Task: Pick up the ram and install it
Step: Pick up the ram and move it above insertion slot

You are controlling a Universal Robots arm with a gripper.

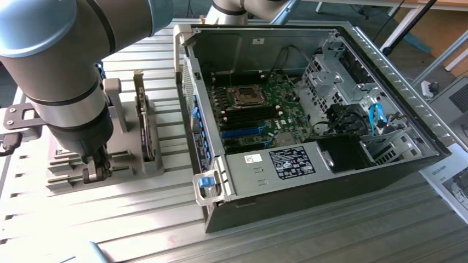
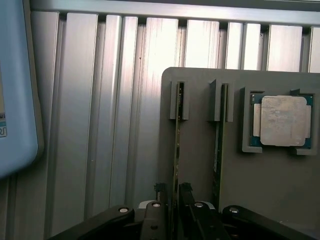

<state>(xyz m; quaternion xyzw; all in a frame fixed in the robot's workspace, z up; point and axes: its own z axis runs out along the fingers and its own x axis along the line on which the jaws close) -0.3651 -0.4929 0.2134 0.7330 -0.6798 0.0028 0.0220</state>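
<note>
Ribbed aluminium table (image 1: 146,219) runs under the whole setup, with a bit of workshop floor and some metal legs past its far edge.

Going from the exterior view's left: the big grey arm comes down near that edge of the table, and its gripper (image 1: 95,170) sits low over a grey holder (image 1: 73,176). Just beside the holder is the open PC case (image 1: 307,186), lying on its side. You can see the motherboard (image 1: 263,109) inside and a blue cable (image 1: 376,118) toward the drive bays. A printed sheet (image 1: 453,186) lies at the table's edge on the exterior view's right.

The wrist view gives the detail the other one doesn't. The holder (image 2: 280,185) has two sticks standing on edge in slots and a processor (image 2: 282,120) in a square pocket. The ram (image 2: 176,150) is the stick farther from the processor; the second stick (image 2: 218,150) is between them. The gripper (image 2: 173,189) is spread, one finger either side of the ram's end, with a sliver of gap showing.
</note>
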